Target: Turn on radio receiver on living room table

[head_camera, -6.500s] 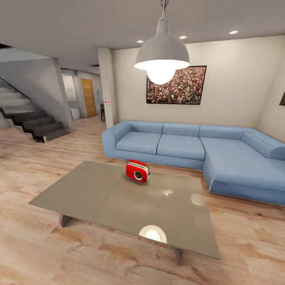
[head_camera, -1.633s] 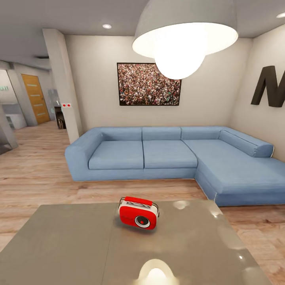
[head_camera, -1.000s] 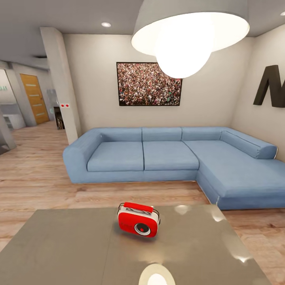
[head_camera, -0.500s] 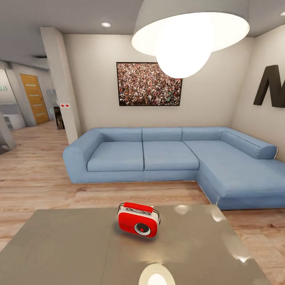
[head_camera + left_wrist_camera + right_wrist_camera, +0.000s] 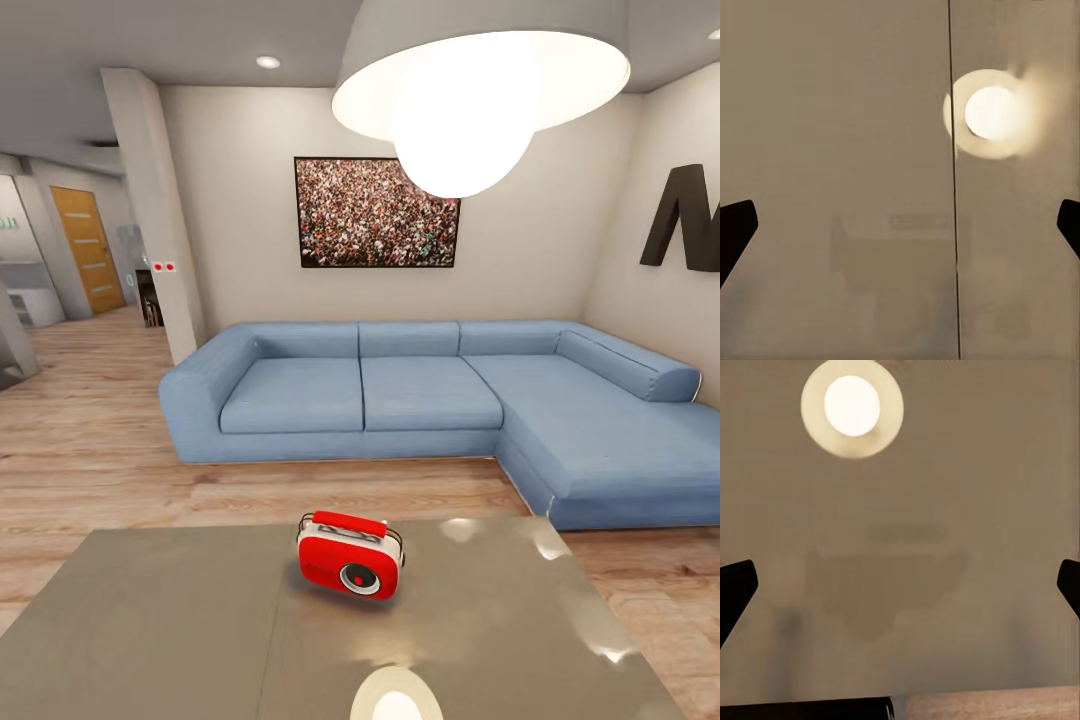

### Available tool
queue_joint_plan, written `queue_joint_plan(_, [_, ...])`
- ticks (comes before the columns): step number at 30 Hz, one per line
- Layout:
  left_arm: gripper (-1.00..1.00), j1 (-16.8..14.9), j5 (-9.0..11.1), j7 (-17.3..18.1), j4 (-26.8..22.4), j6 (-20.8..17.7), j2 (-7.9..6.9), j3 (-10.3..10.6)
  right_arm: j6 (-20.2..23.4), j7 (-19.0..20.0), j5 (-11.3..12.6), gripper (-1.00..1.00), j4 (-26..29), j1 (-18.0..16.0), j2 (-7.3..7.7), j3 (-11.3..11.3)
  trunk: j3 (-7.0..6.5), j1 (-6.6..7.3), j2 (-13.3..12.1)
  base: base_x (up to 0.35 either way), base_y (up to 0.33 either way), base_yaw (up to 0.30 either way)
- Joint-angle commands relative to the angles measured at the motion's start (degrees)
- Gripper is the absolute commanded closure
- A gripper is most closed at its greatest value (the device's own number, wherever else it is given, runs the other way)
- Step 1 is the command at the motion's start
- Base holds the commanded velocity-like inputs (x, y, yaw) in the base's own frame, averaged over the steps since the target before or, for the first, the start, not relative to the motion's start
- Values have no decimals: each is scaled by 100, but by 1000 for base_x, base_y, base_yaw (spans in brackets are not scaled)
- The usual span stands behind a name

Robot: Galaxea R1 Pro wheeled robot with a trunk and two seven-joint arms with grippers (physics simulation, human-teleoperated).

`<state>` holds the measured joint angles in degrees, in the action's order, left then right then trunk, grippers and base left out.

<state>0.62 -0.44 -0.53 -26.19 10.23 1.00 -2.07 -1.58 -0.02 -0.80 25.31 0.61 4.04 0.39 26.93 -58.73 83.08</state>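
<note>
Glossy grey table (image 5: 180,620), upright red white-trimmed radio receiver (image 5: 350,554).

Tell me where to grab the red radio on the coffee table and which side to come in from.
Take the radio receiver by its red top handle, coming down from above. The handle runs along the top, raised a little off the rounded body, so fingers can likely close across it. The radio stands upright on the table with free surface around it, and a top approach keeps the front dial unobstructed.
</note>
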Motion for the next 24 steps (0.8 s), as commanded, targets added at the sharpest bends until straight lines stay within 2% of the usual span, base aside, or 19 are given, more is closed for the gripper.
queue_joint_plan(1, [-100, 0, 0, 0, 0, 2, 2, 0, 0, -7, -3, -100, 10, 0, 0, -1, 0, 0, 0, 0, 0, 0])
queue_joint_plan(5, [-100, 0, 0, 4, 0, 5, 5, 2, 14, -33, -76, -100, 162, -44, 0, -3, 0, 0, 0, 0, 0, 0])
queue_joint_plan(8, [-100, 0, 0, 7, 0, 5, 5, 4, 67, -30, -265, -100, 704, -126, 0, -5, 0, 0, 0, 0, 0, 0])
queue_joint_plan(9, [-100, 0, 0, 8, 0, 7, 6, 5, 81, -14, -347, -100, 1074, -151, 0, -10, 0, 0, 0, 0, 0, 0])
queue_joint_plan(19, [-100, 0, 0, 9, 0, 13, 1, 4, 89, 1, -387, -100, 2000, -167, -34, -7, 1, 0, 0, 0, 0, 0])
queue_joint_plan(21, [-100, 0, 0, 7, 0, 14, 4, 5, 191, -4, -386, -100, 2632, -170, -35, -5, 7, 0, 0, 0, 0, 0])
queue_joint_plan(24, [-100, 0, 0, 8, 0, 14, -1, 5, 662, 1, -384, -100, 3404, -209, -35, -4, 16, 0, 0, 0, 0, 0])
